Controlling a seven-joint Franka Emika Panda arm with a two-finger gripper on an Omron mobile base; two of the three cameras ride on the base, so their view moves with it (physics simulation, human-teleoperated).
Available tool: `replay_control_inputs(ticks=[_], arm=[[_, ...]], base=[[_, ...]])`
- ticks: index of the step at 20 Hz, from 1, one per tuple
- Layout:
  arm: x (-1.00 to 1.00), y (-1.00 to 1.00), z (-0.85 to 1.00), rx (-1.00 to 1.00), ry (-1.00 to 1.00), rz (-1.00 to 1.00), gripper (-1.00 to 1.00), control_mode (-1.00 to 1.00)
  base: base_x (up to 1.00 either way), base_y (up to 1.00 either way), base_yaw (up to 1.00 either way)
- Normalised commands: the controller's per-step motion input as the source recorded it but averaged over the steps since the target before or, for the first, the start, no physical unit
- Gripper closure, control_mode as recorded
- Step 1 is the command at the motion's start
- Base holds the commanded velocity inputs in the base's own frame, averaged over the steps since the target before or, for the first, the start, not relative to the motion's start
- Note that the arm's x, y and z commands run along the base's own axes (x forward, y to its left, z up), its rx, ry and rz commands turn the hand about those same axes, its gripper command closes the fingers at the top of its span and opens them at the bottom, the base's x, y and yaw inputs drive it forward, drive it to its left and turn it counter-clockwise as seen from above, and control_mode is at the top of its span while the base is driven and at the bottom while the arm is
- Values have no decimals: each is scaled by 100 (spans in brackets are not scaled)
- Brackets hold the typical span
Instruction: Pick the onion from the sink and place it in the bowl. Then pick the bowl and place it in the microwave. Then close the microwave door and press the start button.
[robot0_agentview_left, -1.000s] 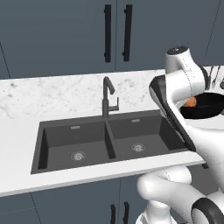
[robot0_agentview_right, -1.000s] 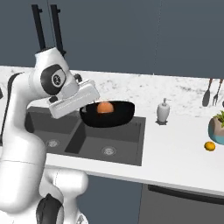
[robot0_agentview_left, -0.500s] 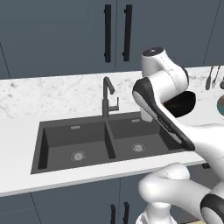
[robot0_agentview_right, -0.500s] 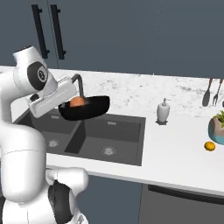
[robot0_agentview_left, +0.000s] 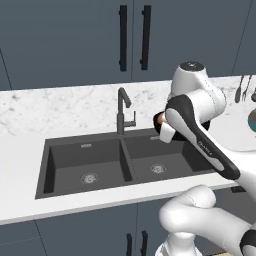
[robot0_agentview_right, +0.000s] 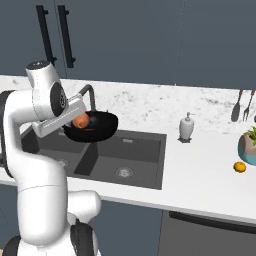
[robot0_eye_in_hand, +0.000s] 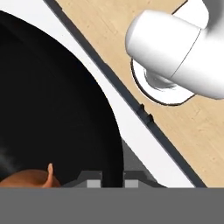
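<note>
Sink (robot0_agentview_left: 90, 165) basins sit bare at lower left of the left base view, since the onion (robot0_agentview_right: 80, 120) already rides in the bowl (robot0_agentview_right: 97, 127), left of centre in the right base view, lifted over the sink and kept roughly level so nothing rolls out. Gripper (robot0_eye_in_hand: 109, 179) at the hand view's bottom looks pinched on the bowl's rim, one tip either side, though the tips are cut off low. In the left base view the arm hides most of the bowl; only a sliver of onion peeks out.
</note>
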Motion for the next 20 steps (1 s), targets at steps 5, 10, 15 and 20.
replay_control_inputs(ticks=[5, 10, 15, 20], arm=[[0, 0, 14, 10, 0, 2, 100, -100], [2, 1, 22, 0, 0, 2, 100, -100], [0, -2, 12, 2, 0, 1, 100, -100], [0, 0, 0, 0, 1, 0, 100, 100]], base=[[0, 0, 0], [0, 0, 0], [0, 0, 0], [-4, 0, 0]])
